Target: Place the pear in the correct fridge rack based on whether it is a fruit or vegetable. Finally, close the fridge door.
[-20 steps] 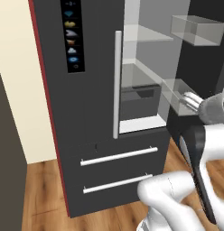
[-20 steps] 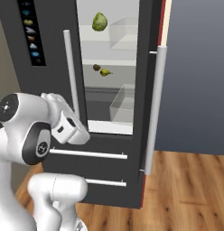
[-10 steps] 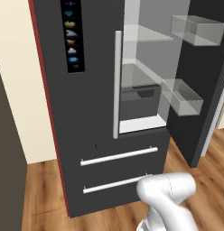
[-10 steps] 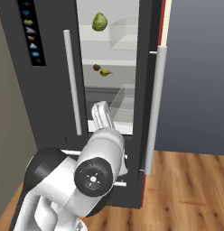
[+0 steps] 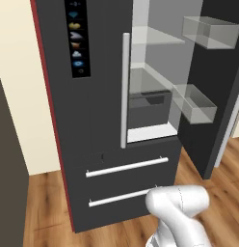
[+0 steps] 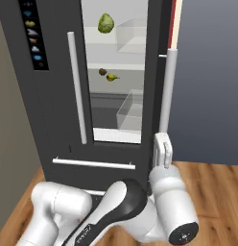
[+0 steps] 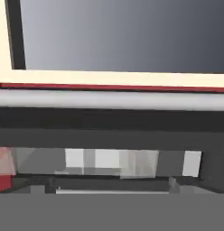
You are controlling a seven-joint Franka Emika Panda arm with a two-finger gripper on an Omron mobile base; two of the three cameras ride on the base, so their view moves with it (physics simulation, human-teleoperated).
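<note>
The jaws (image 6: 162, 150) are standing wide with nothing between them, pointing up just beside the lower end of the fridge door's handle (image 6: 167, 91). From the right base view the white hand is hiding the handle's bottom end, so contact is hard to judge. In the hand view the handle (image 7: 109, 100) is running as a grey bar across the picture, with the door's dark edge just beyond it.

The fridge door (image 5: 215, 96) is standing open, its clear bins (image 5: 193, 102) facing inward; its top is cut off by the frame. The pear (image 6: 112, 77) is lying on the middle rack (image 6: 121, 68), beside a small dark item too tiny to identify. A leafy green (image 6: 106, 23) is sitting on the rack above.
</note>
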